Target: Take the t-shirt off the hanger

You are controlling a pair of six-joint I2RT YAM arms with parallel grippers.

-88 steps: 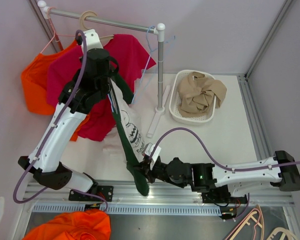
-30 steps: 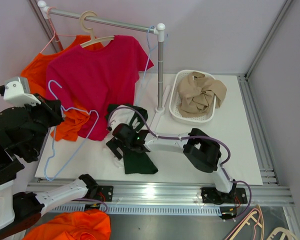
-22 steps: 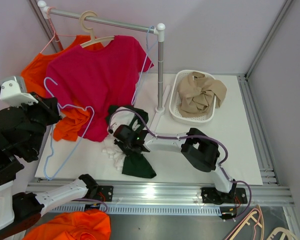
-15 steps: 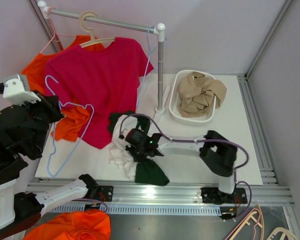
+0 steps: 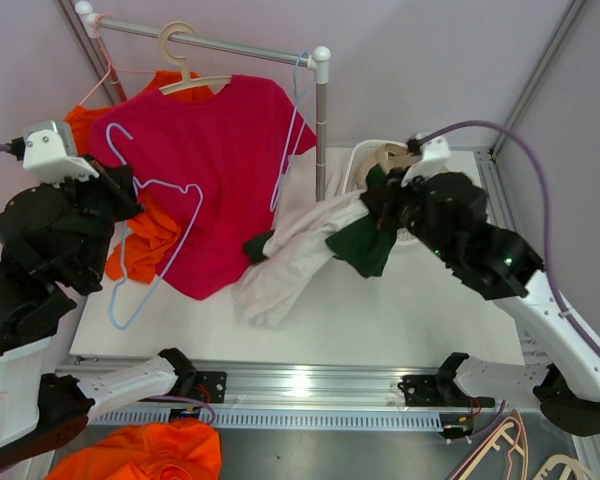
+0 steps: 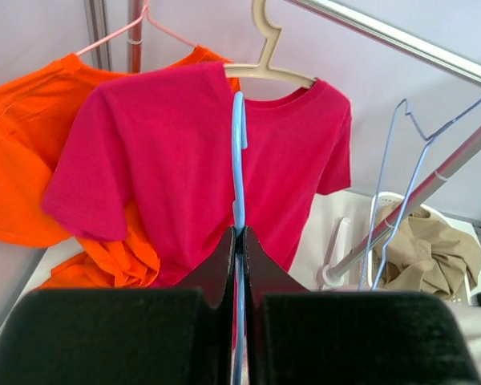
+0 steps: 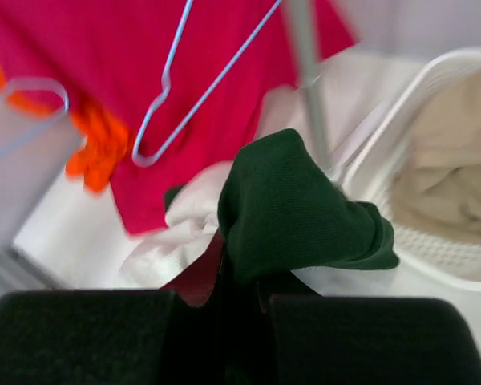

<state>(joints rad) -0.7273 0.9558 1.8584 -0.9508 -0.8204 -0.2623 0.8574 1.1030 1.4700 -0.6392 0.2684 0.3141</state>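
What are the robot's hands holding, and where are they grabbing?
Left gripper pinches the blue hanger by its wire. Right gripper pinches the shirt by its dark green part.

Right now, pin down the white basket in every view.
Top external: basket right of the rack post, half hidden by the right arm.
Left wrist: basket lower right, behind the post.
Right wrist: basket at the right edge, beyond the green cloth.
Shared landmark: red shirt.
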